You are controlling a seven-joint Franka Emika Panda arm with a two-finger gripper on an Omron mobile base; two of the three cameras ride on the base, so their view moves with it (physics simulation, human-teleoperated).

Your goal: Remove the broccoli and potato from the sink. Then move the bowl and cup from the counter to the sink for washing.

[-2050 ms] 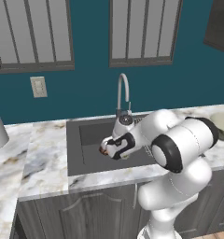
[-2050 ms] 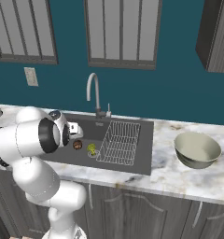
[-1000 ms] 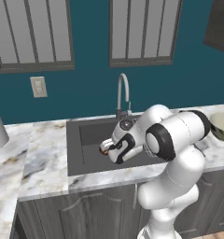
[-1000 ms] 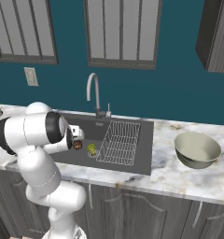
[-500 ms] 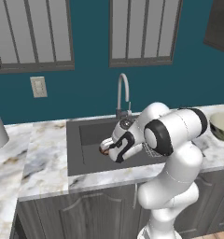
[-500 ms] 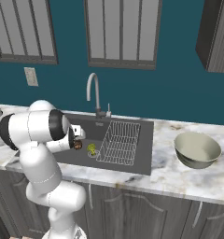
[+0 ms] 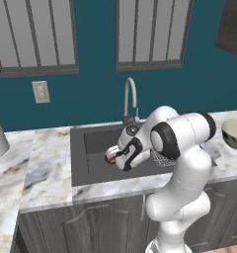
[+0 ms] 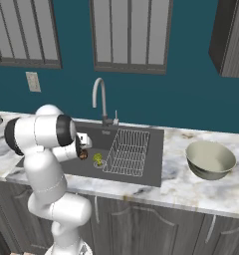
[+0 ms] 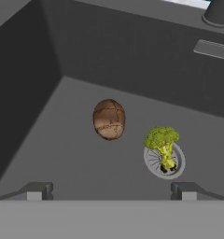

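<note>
The arm [image 7: 182,163] was glossy white and built of fat rounded segments, like stacked capsules. Black rings marked the joints, with a broad dark band around the large elbow housing. The wrist section carried black panels and a small round grey cap. The claw [image 9: 111,190] ended in two small dark grey finger tips [image 9: 39,189], squared and blocky, each with a paler patch.

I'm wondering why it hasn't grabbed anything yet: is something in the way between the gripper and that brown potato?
No. In the hand view, just bare sink floor separates the open gripper from the potato.
</note>
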